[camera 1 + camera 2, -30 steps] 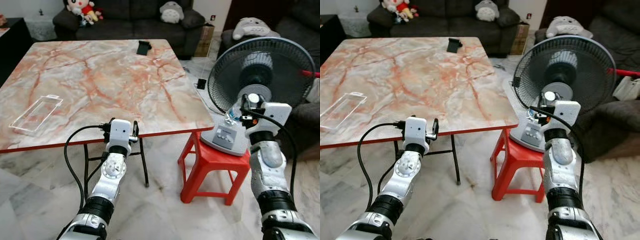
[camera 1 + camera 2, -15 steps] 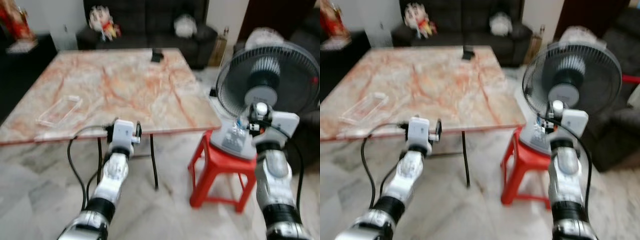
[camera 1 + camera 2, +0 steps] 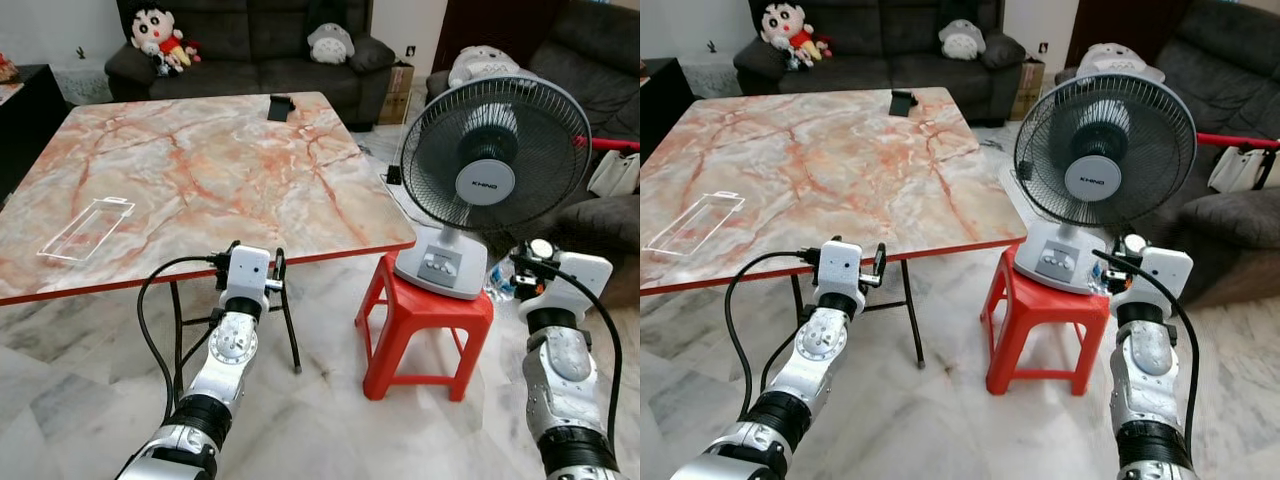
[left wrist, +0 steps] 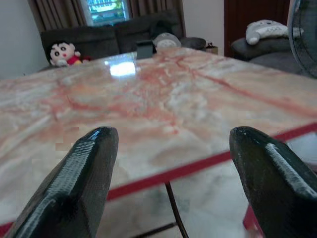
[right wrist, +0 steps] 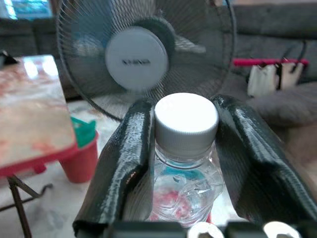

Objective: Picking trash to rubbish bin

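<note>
Your right end effector (image 5: 184,148) grips the plastic bottle (image 5: 184,163); your left end effector (image 4: 173,178) gapes open at the worktop's (image 3: 200,160) near edge.

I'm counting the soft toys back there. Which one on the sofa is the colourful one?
The doll with black hair and red clothes at the sofa's left end; the other plush is grey and white.

You see the neck, white cap and part of the clear body of the plastic bottle (image 5: 185,148); the right hand (image 5: 184,148) covers its sides and the frame edge cuts its base. The fan (image 5: 143,54) behind is clear, its badge readable
</note>
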Motion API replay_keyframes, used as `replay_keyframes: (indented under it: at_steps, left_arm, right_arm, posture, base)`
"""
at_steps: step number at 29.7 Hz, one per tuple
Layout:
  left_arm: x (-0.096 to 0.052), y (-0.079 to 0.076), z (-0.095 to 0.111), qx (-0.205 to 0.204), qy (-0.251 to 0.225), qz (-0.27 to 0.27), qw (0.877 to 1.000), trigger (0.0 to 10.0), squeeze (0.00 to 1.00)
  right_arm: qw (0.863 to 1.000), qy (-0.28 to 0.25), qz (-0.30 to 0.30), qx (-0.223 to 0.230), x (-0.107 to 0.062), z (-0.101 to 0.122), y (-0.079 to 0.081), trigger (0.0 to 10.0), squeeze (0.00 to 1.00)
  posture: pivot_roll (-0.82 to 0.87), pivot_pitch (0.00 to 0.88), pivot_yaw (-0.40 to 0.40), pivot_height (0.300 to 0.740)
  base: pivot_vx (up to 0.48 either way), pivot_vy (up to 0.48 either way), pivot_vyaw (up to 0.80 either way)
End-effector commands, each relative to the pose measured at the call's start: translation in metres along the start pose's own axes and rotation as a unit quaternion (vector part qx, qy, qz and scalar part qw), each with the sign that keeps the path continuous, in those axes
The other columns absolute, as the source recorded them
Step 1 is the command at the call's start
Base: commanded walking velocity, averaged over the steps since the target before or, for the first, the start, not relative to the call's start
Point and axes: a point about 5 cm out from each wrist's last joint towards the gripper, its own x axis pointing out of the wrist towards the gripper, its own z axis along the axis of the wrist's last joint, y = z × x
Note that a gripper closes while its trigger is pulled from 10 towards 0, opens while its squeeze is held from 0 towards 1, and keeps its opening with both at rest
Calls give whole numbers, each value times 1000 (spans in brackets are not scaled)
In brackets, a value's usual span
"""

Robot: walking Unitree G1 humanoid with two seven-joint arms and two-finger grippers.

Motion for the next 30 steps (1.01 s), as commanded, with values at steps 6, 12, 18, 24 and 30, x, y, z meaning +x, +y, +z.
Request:
replay_keyframes:
  at_steps: [6,12,18,24,30]
  left_arm:
    - [-1,-2,-2,11,3,-7,1000,10000,0]
    - [-2,-1,-7,10,13,-5,1000,10000,0]
    - [-10,-2,-23,2,60,-18,998,10000,0]
    - [-23,-4,-47,2,125,-39,991,10000,0]
    - [-48,-3,-79,14,215,-48,975,10000,0]
  right_arm:
    - [999,25,-25,0,-3,-8,-16,10000,0]
    - [998,45,-37,-2,-7,-17,-23,10000,0]
    - [994,97,-56,19,-19,-39,-30,10000,0]
    - [984,160,-72,28,-36,-65,-37,10000,0]
    - [960,262,-94,11,-72,-100,-50,10000,0]
  posture:
    - [-186,5,-53,740]
    - [-184,9,-57,740]
    - [-179,12,-59,740]
    - [-181,9,-59,740]
    - [-180,10,-58,740]
  base:
    - [-85,0,0]
    - [0,0,0]
    - [0,0,0]
    - [0,0,0]
    - [0,0,0]
